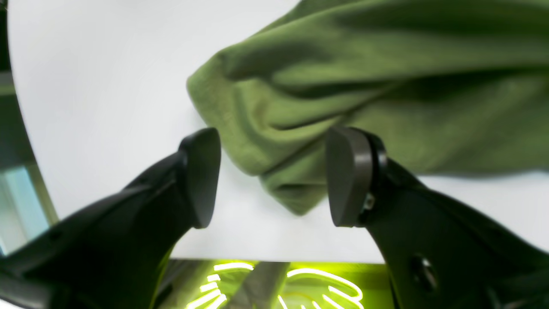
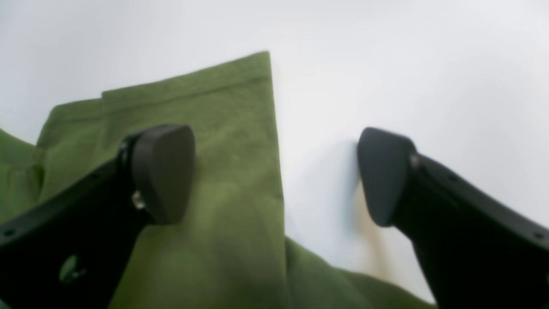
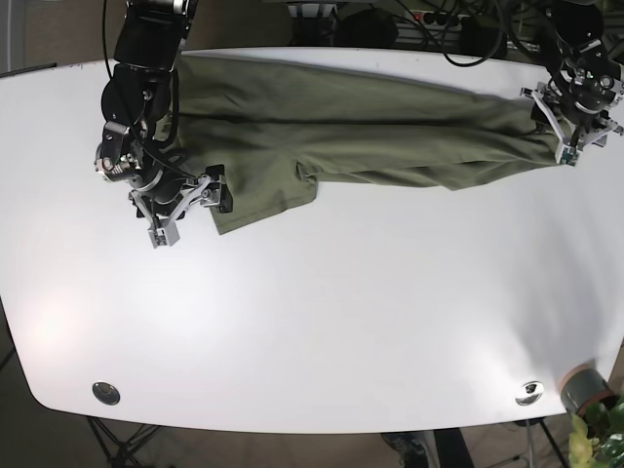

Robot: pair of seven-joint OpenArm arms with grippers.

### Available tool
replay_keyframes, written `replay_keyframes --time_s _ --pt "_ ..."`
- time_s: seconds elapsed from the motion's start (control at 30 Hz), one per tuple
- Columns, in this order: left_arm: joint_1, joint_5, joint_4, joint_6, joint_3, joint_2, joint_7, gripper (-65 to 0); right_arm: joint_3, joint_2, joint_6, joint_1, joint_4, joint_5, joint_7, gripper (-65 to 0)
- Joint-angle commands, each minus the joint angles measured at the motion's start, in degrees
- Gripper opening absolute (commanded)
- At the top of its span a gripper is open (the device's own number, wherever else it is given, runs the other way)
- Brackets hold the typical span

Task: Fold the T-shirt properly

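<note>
I am seeing the green T-shirt (image 3: 341, 127) lying stretched across the far side of the white counter (image 3: 322, 312). My right end effector (image 2: 274, 176) is hovering wide open and holding nothing, with a hemmed sleeve edge running between its pads. My left end effector (image 1: 272, 178) is also gaping empty, a bunched corner of fabric sitting between its fingertips (image 1: 349, 176).

Green T-shirt (image 3: 361, 127) stretched lengthwise across table's far side (rumpled).
</note>
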Motion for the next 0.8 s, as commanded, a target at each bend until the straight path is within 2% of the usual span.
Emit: replay_keyframes --time_s 0.0,0.17,0.33,0.37,0.47,0.63,0.73,0.77 --pt "0.1 0.2 -2.3 0.3 -1.2 -1.6 -1.3 -30.4 -2.7 -0.2 -0.25 0.5 0.0 -0.2 -1.5 -8.2" --pt "0.0 0.2 -5.9 0.3 1.4 -4.1 -5.5 -30.4 -5.8 -1.0 -0.25 0.6 0.1 -0.2 -1.5 -8.2" --pt "-2.0 0.3 -6.1 0.3 2.2 -5.0 -6.0 -30.4 -5.7 -2.3 -0.25 0.6 -0.2 -0.2 -1.5 -8.7" --pt "-2.7 0.4 -6.3 0.3 2.2 -5.2 -6.0 -30.4 -5.7 -2.3 -0.25 0.6 -0.3 -0.2 -1.5 -10.5" --pt "-4.0 0.4 -7.5 0.3 2.2 -6.3 -6.0 -30.4 -5.7 -2.3 -0.25 0.6 -0.4 -0.2 -0.9 -20.5" --pt "-5.9 0.4 -11.2 0.3 2.2 -7.2 -6.0 -30.4 -5.7 -2.3 -0.25 0.6 -0.4 -0.2 1.4 -46.5" --pt "-5.9 0.4 -12.3 0.3 2.2 -8.2 -6.0 -30.4 -5.8 -2.3 -0.25 0.8 -0.1 -0.1 1.4 -59.6" --pt "-5.9 0.4 -12.5 0.3 2.2 -8.2 -6.0 -30.4 -5.8 -2.3 -0.25 1.0 0.0 -0.1 1.4 -62.0"
